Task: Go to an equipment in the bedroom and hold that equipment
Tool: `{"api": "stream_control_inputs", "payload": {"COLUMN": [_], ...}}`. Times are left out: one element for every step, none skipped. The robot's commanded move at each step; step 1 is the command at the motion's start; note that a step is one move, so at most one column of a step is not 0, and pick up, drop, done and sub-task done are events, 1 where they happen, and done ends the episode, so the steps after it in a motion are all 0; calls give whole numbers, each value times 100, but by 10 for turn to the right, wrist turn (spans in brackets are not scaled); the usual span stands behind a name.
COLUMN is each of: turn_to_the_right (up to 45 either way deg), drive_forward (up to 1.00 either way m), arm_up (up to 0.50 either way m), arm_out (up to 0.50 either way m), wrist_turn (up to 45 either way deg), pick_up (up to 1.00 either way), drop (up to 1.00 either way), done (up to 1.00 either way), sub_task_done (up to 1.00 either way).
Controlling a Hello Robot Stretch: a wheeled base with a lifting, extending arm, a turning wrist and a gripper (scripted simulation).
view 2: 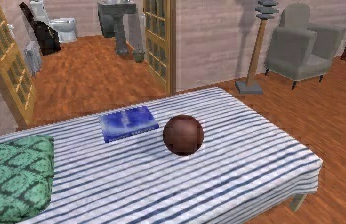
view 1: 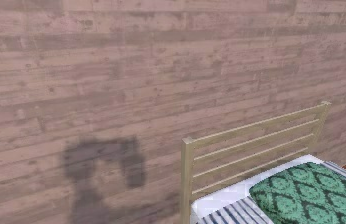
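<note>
A dark brown ball (view 2: 183, 135), round like a basketball, rests on the bed's blue-and-white striped cover (view 2: 231, 150) near the middle of the arm side view. A blue book (view 2: 131, 123) lies flat just left of the ball. A green patterned pillow (view 2: 13, 175) sits at the bed's left end, and it shows again in the forward view as the green pillow (view 1: 311, 193) beside the pale wooden headboard (view 1: 253, 145).
A wood-plank wall (view 1: 131, 90) stands close ahead. Beyond the bed lies wood floor, with a grey armchair (view 2: 303, 42) and a floor lamp pole (view 2: 253, 50) at the back right. Open glass-paned doors (view 2: 159, 40) lead to a bathroom with a toilet (view 2: 63, 20).
</note>
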Motion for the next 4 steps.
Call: {"api": "stream_control_inputs", "payload": {"turn_to_the_right": [0,0,0,0], "drive_forward": [0,0,0,0], "arm_up": [0,0,0,0], "arm_out": [50,0,0,0], "wrist_turn": [0,450,450,450], "pick_up": [0,0,0,0], "drop": [0,0,0,0], "done": [0,0,0,0], "sub_task_done": [0,0,0,0]}}
